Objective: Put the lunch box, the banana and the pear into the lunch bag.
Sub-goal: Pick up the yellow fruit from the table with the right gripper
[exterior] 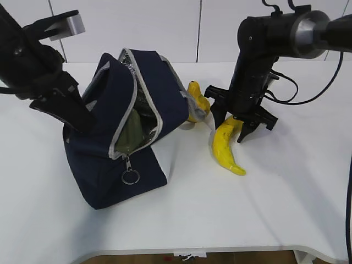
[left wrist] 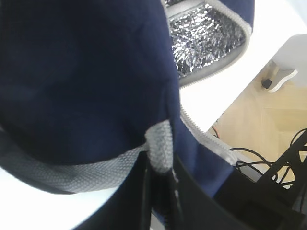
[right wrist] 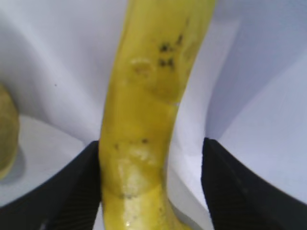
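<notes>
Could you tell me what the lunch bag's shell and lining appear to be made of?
The lunch bag shell looks like matte navy woven fabric, creasing softly. Its lining seems a crinkled silver foil, glinting. The handle strap looks like grey woven webbing, ribbed.

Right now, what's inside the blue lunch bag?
Inside the lunch bag, crinkly silver lining and something pale green, probably the lunch box, show through the open zipper. The bag's fabric hides the rest.

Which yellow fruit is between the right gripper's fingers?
The banana, long and curved, lying under the right gripper. The pear sits apart, beside the lunch bag.
</notes>
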Motion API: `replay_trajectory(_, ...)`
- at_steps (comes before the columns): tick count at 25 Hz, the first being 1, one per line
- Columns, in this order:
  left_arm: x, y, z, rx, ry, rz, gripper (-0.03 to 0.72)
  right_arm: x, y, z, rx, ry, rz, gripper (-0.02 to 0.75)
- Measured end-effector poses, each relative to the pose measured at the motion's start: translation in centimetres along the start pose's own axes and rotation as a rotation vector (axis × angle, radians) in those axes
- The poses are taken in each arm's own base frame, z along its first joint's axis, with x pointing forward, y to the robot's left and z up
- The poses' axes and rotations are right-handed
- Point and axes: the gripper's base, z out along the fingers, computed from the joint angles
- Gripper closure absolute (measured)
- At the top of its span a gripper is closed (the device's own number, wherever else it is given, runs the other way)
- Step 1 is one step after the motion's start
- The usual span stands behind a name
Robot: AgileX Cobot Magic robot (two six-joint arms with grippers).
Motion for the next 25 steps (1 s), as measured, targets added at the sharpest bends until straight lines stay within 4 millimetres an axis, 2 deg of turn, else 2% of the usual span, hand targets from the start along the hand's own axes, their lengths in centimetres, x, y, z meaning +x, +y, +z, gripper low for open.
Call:
replay_trajectory(5,0.1,0.0,0.0,0.005,0.009,0.000,0.676,0.0,0.0,0.0,-0.003,-0.002,-0.006,0.447)
replay_trajectory(7,0.1,-0.1,0.0,0.007,0.011,0.000,0.676,0.0,0.0,0.0,-0.003,-0.002,-0.008,0.483)
replay_trajectory(12,0.1,-0.1,0.0,0.006,0.011,0.000,0.676,-0.3,-0.7,-0.6,0.111,-0.015,-0.046,0.496)
replay_trajectory(15,0.1,-0.1,0.0,0.006,0.011,0.000,0.676,-1.5,-0.6,-1.9,0.148,-0.108,-0.148,0.496)
replay_trajectory(18,0.1,-0.1,0.0,0.007,0.012,0.000,0.676,-2.3,0.0,-3.4,0.142,-0.167,-0.308,0.496)
replay_trajectory(25,-0.1,0.0,0.0,-0.001,-0.010,-0.049,0.676,-2.8,1.6,-6.6,0.050,-0.211,-0.530,0.496)
